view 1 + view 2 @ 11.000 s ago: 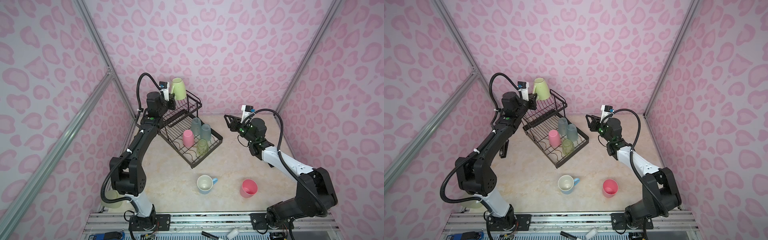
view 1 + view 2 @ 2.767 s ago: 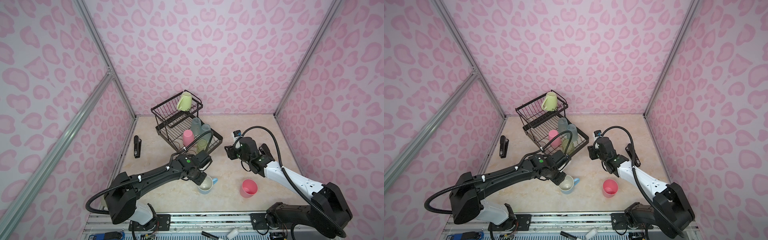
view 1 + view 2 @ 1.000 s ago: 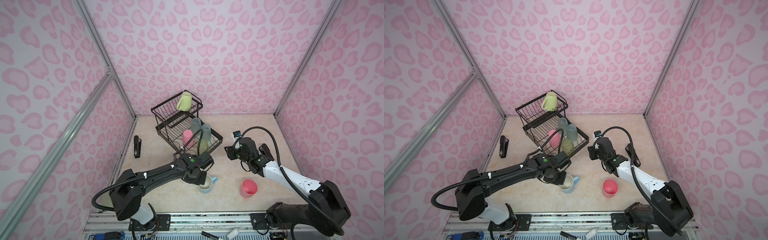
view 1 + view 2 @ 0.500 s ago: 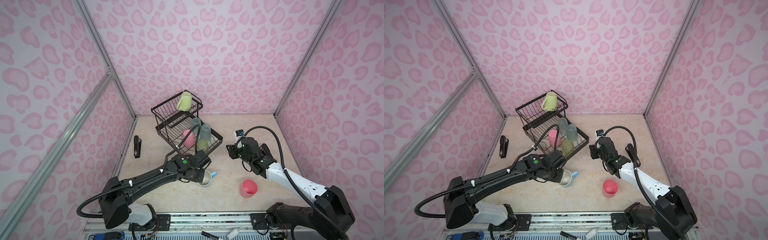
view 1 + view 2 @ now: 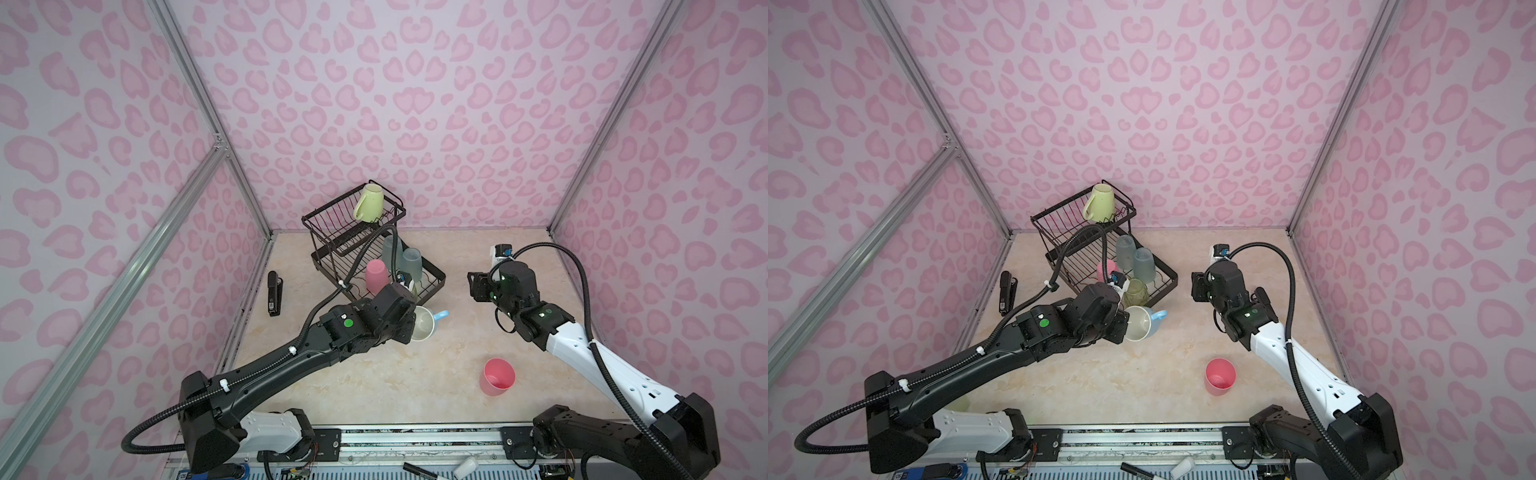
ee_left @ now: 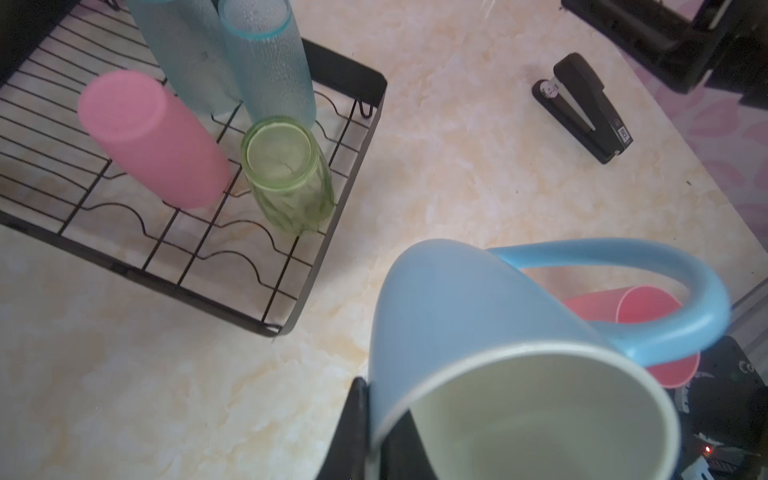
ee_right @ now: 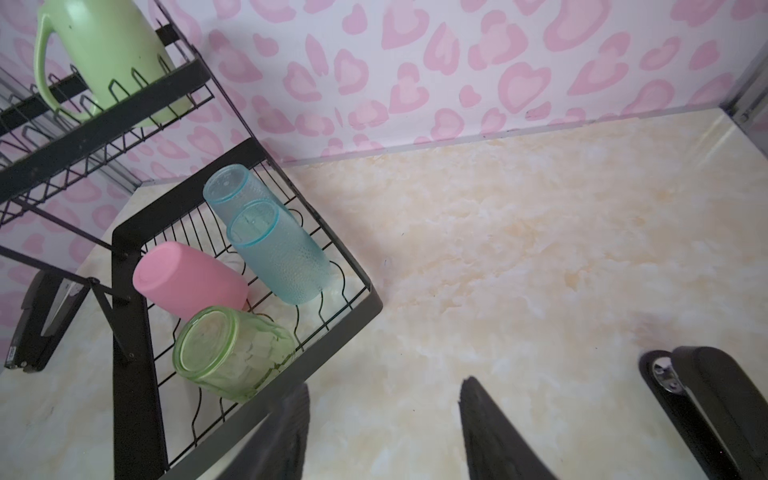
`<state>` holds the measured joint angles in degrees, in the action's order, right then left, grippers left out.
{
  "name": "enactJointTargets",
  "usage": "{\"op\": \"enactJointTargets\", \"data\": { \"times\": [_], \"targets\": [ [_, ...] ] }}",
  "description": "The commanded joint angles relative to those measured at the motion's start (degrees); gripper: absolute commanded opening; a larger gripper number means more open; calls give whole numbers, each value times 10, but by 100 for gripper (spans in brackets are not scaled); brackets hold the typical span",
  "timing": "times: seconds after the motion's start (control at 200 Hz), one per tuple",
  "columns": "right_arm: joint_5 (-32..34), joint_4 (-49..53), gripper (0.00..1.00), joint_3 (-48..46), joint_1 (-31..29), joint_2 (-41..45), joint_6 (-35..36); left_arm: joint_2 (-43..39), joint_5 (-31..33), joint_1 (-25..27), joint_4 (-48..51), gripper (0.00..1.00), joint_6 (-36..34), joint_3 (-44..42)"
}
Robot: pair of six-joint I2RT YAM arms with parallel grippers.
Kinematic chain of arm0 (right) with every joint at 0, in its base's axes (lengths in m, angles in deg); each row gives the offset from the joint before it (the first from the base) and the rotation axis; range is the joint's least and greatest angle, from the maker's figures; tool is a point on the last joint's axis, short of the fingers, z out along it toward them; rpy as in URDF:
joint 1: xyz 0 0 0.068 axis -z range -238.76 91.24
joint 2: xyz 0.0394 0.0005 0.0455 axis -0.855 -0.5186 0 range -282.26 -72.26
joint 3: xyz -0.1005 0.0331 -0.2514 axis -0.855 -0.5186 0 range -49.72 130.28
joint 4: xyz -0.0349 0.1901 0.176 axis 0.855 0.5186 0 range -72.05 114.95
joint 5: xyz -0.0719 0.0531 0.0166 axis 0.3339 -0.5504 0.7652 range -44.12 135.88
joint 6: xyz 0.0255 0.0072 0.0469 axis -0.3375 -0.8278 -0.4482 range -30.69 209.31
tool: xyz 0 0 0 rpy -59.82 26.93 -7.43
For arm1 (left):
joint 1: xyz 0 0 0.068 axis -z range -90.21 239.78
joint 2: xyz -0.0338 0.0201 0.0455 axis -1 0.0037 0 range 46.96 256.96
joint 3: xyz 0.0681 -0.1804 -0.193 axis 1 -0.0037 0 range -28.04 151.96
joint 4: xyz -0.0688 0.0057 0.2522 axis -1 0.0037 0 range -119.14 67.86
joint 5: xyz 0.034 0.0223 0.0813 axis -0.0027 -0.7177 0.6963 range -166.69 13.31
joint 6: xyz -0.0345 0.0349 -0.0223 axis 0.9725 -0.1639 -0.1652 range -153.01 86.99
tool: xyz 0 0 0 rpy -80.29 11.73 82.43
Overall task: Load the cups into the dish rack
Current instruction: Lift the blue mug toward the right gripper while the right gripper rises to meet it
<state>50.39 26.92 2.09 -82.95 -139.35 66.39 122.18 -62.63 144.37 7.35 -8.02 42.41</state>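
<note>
The blue mug (image 6: 478,332) hangs tilted just beside the dish rack (image 6: 370,81), its rim pinched by the left gripper (image 6: 374,428). So thin a hold may slip, or the mug may knock the green glass (image 6: 286,178). The right gripper (image 7: 384,399) is open, empty.

No legible text; label on stapler (image 6: 582,106) too blurred.

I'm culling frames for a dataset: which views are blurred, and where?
Left wrist view: the light-blue handled mug sits too near the lens, rim soft; the pink plastic cup in the black wire dish rack is in focus. Right wrist view: the right end effector is blurred at the frame edge. Both top views: crisp, evenly lit.
</note>
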Motion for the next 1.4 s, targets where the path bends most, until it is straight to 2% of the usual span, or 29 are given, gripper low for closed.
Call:
{"op": "enactJointTargets", "data": {
  "times": [0.0,0.16,0.325,0.47,0.58,0.85,1.15,1.395],
  "targets": [
    [-22,32,58,17,29,5,-46,23,30,-20,-133,4,-60,31],
    [-77,60,60,55,85,14,-103,77,52,-48,-243,4,-145,83],
    [-144,68,60,77,144,24,-168,121,75,-57,-386,4,-250,91],
    [-233,55,60,92,185,4,-226,158,87,-60,-527,4,-339,72],
    [-296,36,60,102,205,-12,-264,179,93,-70,-627,4,-380,42],
    [-378,-7,59,109,217,-17,-337,211,90,-78,-836,4,-486,-17],
    [-468,-69,59,126,216,-55,-399,239,55,-78,-925,3,-548,-24],
    [-479,-48,59,157,200,-71,-378,247,17,-78,-935,3,-577,-22]
  ]
}}
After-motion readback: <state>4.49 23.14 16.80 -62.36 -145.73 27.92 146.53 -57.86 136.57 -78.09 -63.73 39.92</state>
